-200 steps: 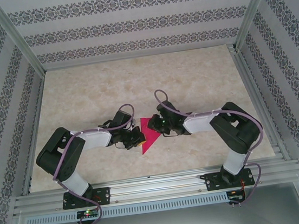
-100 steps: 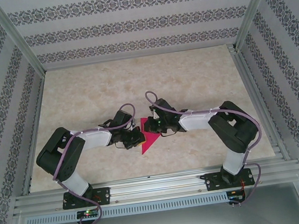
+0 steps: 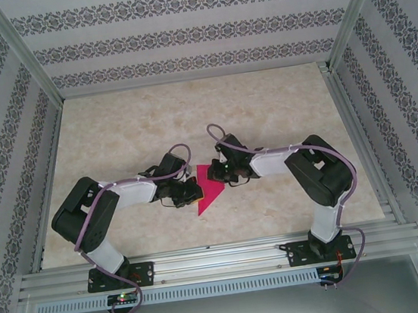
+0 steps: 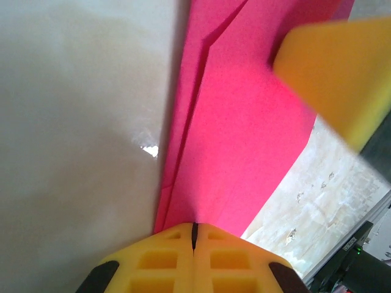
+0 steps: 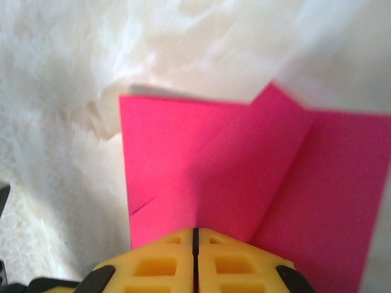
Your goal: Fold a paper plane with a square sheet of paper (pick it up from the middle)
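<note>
Your L gripper (image 4: 193, 227): fingers clenched on edge of pink paper (image 4: 244, 152), which was creased and part-folded. R gripper (image 5: 195, 232): fingers pressed together over paper's other side; not pinching it. Paper lay mid-table (image 3: 264, 111), btwn both grippers.

Left pincer (image 4: 193, 228), right pincer (image 5: 195, 233) clamped, facing each other.

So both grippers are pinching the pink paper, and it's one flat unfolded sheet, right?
Not unfolded. Only the left gripper pinches the pink paper, and the right wrist view shows creases and overlapping folded layers.
</note>
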Tool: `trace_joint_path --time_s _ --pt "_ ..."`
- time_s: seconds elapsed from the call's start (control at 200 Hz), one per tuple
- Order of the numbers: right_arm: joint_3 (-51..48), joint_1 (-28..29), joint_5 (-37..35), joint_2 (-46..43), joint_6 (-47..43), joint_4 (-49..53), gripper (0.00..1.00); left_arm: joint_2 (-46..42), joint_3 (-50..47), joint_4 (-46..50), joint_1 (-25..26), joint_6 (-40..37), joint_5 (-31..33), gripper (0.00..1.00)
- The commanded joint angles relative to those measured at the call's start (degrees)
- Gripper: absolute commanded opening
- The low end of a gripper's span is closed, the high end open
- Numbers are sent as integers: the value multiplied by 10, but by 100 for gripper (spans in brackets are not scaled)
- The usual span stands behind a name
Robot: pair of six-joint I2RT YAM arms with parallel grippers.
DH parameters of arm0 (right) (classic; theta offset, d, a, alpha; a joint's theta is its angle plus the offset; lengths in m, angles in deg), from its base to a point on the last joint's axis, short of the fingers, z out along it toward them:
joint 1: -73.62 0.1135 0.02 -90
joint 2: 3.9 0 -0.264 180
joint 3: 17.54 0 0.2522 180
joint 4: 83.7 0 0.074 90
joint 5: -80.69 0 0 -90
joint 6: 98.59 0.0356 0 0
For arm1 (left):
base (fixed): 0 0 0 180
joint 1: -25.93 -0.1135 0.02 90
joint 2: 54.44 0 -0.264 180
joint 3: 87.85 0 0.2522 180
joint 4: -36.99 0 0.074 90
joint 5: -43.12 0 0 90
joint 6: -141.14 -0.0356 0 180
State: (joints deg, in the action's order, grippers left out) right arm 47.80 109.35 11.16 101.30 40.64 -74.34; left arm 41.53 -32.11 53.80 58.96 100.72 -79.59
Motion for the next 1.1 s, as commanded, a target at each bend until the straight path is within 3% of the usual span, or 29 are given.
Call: trace_joint_path --time_s 0.0,0.62,0.834,1.094 --pt "22 -33 -64 27 -14 35 9 41 -29 129 5 -26 71 0" --pt "79 -101 -51 14 -35 54 12 35 -26 141 5 -40 70 0" --pt "57 -70 -31 -63 -39 49 14 34 -22 146 5 -44 71 0" --pt "19 -7 24 -29 3 -28 13 36 -20 145 5 -43 69 0"
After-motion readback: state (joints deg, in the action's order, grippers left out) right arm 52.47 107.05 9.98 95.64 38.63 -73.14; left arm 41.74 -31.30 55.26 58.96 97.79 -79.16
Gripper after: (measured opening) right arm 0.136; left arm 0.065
